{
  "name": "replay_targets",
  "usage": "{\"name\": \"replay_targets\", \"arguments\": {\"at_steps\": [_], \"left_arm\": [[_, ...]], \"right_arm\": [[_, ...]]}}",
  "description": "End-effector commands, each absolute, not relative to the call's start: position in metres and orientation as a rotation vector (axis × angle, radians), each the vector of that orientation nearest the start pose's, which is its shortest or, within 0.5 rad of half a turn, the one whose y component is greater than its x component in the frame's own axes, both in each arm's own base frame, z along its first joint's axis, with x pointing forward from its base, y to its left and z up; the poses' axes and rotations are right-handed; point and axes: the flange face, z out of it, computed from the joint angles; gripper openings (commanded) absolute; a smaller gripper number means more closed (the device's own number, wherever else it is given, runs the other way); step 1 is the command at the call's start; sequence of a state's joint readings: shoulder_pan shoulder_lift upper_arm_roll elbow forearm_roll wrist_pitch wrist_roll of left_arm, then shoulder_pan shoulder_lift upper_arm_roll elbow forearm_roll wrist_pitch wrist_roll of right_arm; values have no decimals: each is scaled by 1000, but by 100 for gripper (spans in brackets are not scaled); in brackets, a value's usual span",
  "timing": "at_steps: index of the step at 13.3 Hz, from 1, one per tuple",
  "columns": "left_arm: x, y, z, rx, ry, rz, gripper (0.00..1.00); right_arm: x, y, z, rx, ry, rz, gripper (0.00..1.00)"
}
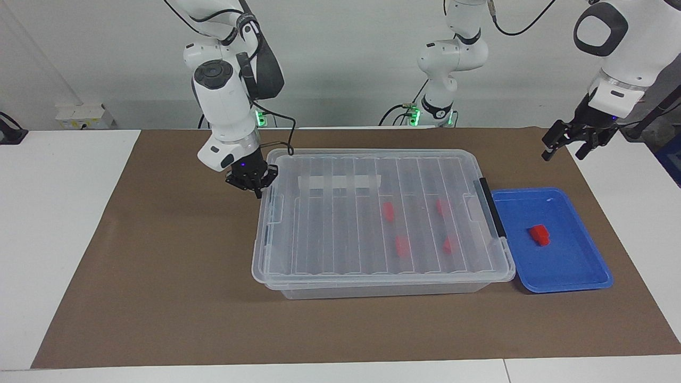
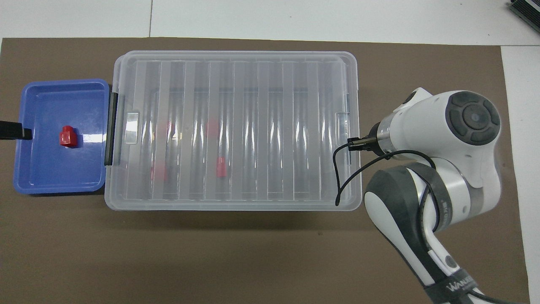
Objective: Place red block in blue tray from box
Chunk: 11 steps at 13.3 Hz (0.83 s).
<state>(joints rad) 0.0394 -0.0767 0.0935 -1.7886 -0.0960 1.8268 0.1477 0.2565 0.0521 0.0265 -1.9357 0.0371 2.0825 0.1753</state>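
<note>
Left gripper (image 1: 565, 142) hangs empty with fingers apart over the brown mat (image 1: 159, 255), above the surface; right gripper (image 1: 254, 186), fingertips together, sits low at the box's (image 1: 372, 223) end.

One red block (image 1: 539, 234) lies in the blue tray (image 1: 580, 276), just beside the box's black handle (image 1: 490, 207). Four more red blocks (image 1: 402, 246) show blurred through the ribbed lid. In the overhead view, the right arm's wrist hides all but the tips of its gripper, and only a dark sliver of the left gripper shows at the edge.
</note>
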Motion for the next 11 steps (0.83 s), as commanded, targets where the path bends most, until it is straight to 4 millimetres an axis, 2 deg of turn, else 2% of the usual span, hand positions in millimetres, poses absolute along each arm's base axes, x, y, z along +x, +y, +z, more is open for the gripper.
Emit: {"name": "replay_targets", "arguments": {"at_steps": [1, 3, 5, 7, 9, 11], "left_arm": [[539, 50, 586, -3216, 20, -208, 100], [542, 20, 587, -3215, 110, -222, 100], [545, 11, 589, -3211, 129, -250, 100], [545, 11, 588, -3211, 123, -257, 100], [546, 10, 588, -3211, 131, -257, 100], [545, 12, 590, -3211, 129, -255, 100]], "right_arm": [[553, 167, 472, -3058, -111, -142, 0], [552, 167, 475, -3052, -105, -144, 0], [549, 158, 486, -3052, -93, -152, 0], [542, 131, 499, -3064, -30, -106, 0], [540, 103, 516, -3063, 37, -129, 0], [539, 76, 521, -3066, 110, -111, 0]]}}
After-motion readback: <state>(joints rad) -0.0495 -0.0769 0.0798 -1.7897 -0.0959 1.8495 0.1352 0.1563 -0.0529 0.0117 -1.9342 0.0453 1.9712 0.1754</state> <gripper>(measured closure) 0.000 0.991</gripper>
